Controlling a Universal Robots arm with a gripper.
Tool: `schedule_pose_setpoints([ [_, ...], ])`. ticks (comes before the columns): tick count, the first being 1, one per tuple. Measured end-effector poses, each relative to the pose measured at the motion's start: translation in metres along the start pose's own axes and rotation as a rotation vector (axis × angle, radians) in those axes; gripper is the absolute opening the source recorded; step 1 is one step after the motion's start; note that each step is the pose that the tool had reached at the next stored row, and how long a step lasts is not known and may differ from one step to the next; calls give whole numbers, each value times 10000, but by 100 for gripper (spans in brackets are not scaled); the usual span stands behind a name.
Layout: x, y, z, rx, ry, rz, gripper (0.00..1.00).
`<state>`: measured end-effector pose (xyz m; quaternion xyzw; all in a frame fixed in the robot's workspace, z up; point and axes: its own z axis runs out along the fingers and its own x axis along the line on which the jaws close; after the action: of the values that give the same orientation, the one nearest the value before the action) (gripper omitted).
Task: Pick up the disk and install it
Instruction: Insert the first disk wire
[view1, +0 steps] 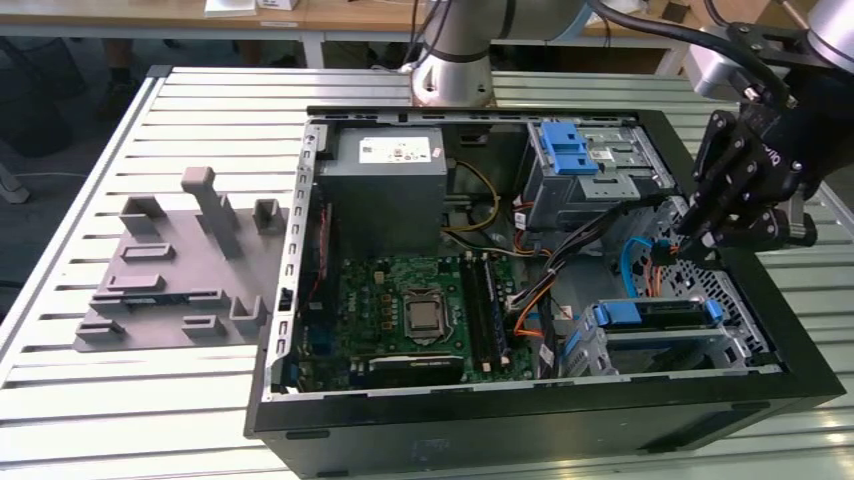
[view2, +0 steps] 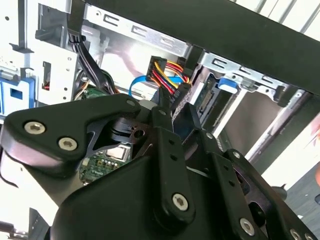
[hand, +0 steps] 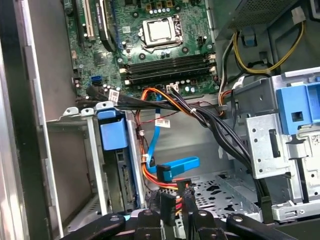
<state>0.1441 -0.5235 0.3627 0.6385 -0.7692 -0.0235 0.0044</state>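
The disk (view1: 657, 313) sits in the drive bay at the near right corner of the open computer case (view1: 534, 420), its blue carrier frame showing along the top. In the first wrist view its blue end (hand: 113, 133) stands in the metal bay. My gripper (view1: 683, 243) hangs inside the case just behind that bay, among the cables. In both wrist views its fingers (hand: 148, 218) are closed on a black connector (hand: 168, 204) with red, yellow and black wires (view2: 169, 70).
A grey holder plate (view1: 174, 290) with upright posts lies on the slatted table at the exterior view's left. Inside the case are the motherboard (view1: 414, 310), the power supply (view1: 387, 175), an upper drive cage with a blue latch (view1: 571, 150), and a blue flat cable (hand: 177, 166).
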Motion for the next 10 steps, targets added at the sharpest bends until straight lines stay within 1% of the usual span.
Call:
schedule_pose_setpoints([
  [4,-22,-10,39,-17,3,58,31],
  [5,-28,-13,46,-11,34,74,31],
  [6,-29,-15,49,-7,56,78,29],
  [7,-30,-16,50,2,102,86,24],
  [8,-30,-16,50,4,109,86,17],
  [10,-29,-16,49,4,112,87,16],
])
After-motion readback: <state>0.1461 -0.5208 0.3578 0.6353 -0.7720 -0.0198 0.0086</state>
